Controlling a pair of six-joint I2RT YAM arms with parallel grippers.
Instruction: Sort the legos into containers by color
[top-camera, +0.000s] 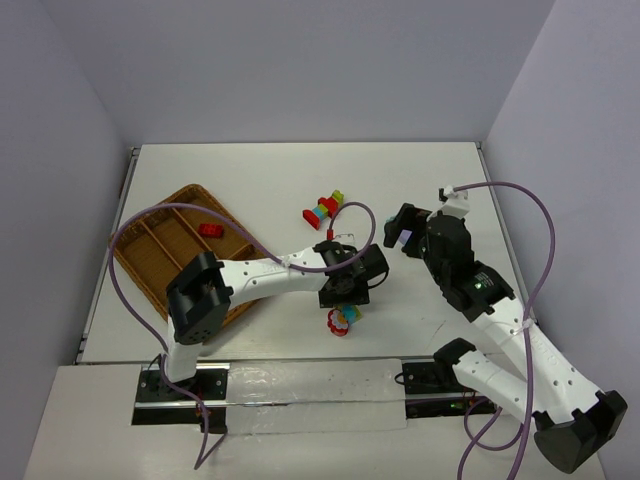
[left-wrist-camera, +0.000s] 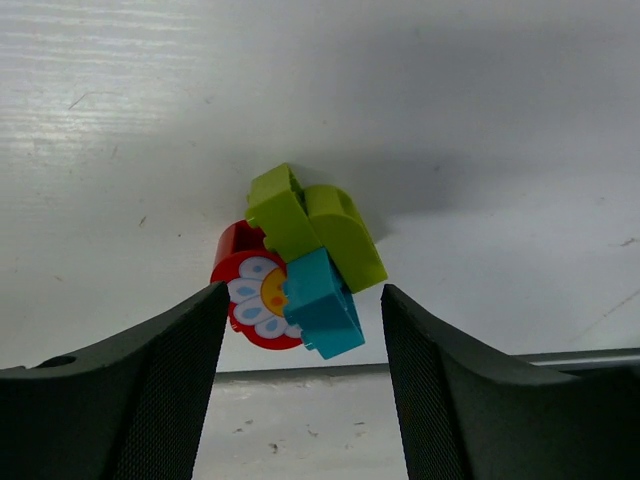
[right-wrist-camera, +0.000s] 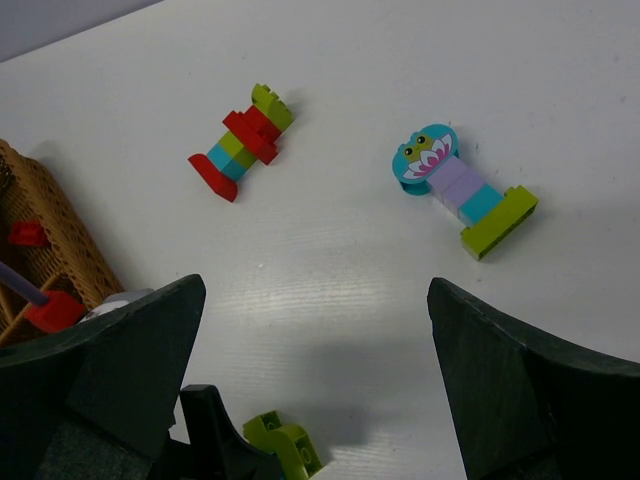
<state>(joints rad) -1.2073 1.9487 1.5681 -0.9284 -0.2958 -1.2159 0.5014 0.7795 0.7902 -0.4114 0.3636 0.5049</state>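
Note:
A lego cluster (left-wrist-camera: 295, 265) of lime green, teal and a round red flower piece lies near the table's front edge (top-camera: 343, 318). My left gripper (left-wrist-camera: 305, 295) is closing on it, its fingertips (left-wrist-camera: 215, 310) not yet pressing the sides. The cluster is not yet lifted. My right gripper (right-wrist-camera: 315, 290) hangs wide open with nothing in it, to the right (top-camera: 400, 228). A red, green and teal stack (right-wrist-camera: 243, 150) lies ahead of it (top-camera: 323, 210). A teal frog-faced stack (right-wrist-camera: 460, 190) with purple, teal and green lies apart. The wicker tray (top-camera: 160, 203) holds a red brick (top-camera: 210, 229).
A metal strip (left-wrist-camera: 560, 358) runs along the table's near edge just beyond the cluster. Purple cables (top-camera: 140, 225) loop over the tray and beside the right arm. The tray's corner (right-wrist-camera: 40, 215) shows at the left of the right wrist view. White walls enclose the table.

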